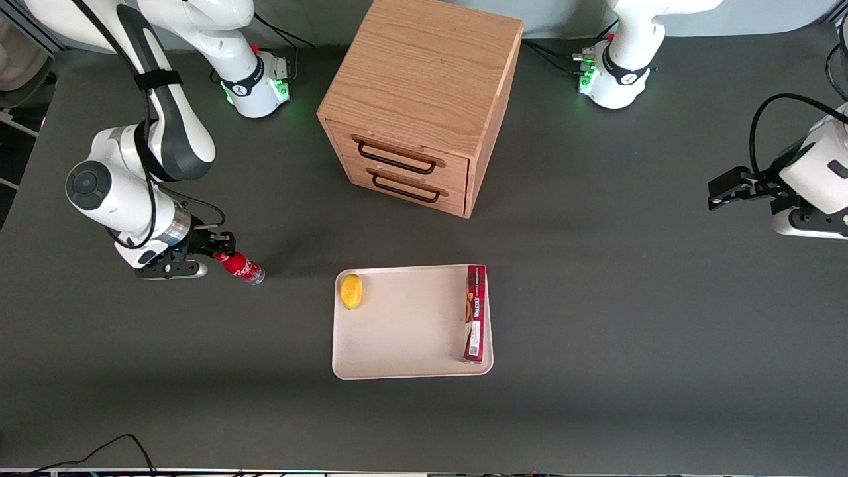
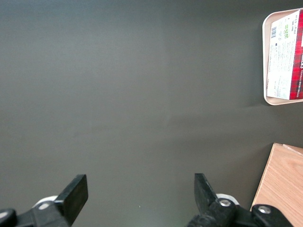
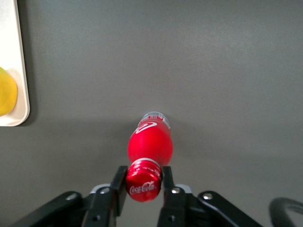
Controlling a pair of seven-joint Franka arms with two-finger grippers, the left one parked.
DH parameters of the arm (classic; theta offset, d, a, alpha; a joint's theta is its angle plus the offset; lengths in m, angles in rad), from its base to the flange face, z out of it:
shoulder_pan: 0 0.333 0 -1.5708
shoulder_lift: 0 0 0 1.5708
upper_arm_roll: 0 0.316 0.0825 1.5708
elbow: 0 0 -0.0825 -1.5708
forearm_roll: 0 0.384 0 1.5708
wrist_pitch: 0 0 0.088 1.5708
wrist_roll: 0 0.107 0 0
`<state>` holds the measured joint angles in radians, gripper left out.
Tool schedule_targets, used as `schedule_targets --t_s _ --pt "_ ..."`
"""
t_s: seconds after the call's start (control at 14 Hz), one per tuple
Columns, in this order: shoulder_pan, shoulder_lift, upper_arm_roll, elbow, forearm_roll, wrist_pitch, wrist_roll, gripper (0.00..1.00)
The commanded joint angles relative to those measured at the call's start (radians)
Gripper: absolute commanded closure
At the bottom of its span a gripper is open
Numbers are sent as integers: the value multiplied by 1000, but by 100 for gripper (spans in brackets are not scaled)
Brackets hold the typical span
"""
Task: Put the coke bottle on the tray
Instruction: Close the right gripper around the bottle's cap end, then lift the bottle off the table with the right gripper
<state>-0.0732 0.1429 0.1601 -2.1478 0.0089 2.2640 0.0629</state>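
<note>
Pinching the red cap of the coke bottle (image 3: 149,142) between its two black fingers (image 3: 119,182), the gripper (image 1: 224,250) sits well above the dark table (image 1: 596,298) toward the working arm's end. The bottle is tilted — cap held at the claw, silvery base (image 1: 258,277) down toward the tabletop, though whether the base actually touches the table cannot be told. White script shows on the cap and on the red body.

The bottle is off the tray (image 1: 404,324), near it but clearly apart. On the cream tray a yellow lemon (image 1: 351,291) lies in the corner closest to the bottle, and a long dark-red box (image 1: 475,313) lies along the edge toward the parked arm's end. Farther from the front camera than the tray stands a wooden cabinet (image 1: 424,86) with two drawers — both closed, each with a dark handle (image 1: 397,158).
</note>
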Motion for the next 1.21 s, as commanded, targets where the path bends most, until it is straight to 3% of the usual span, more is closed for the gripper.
schedule_targets --t_s 0.0,0.21,0.93,1.14 --pt "-28 -48 7 -26 -21 14 -3 100" --pt "-28 -74 7 8 -21 -16 5 100" --pt "-33 -36 6 635 -10 -745 9 100" --pt "-22 56 6 791 -17 -840 59 100"
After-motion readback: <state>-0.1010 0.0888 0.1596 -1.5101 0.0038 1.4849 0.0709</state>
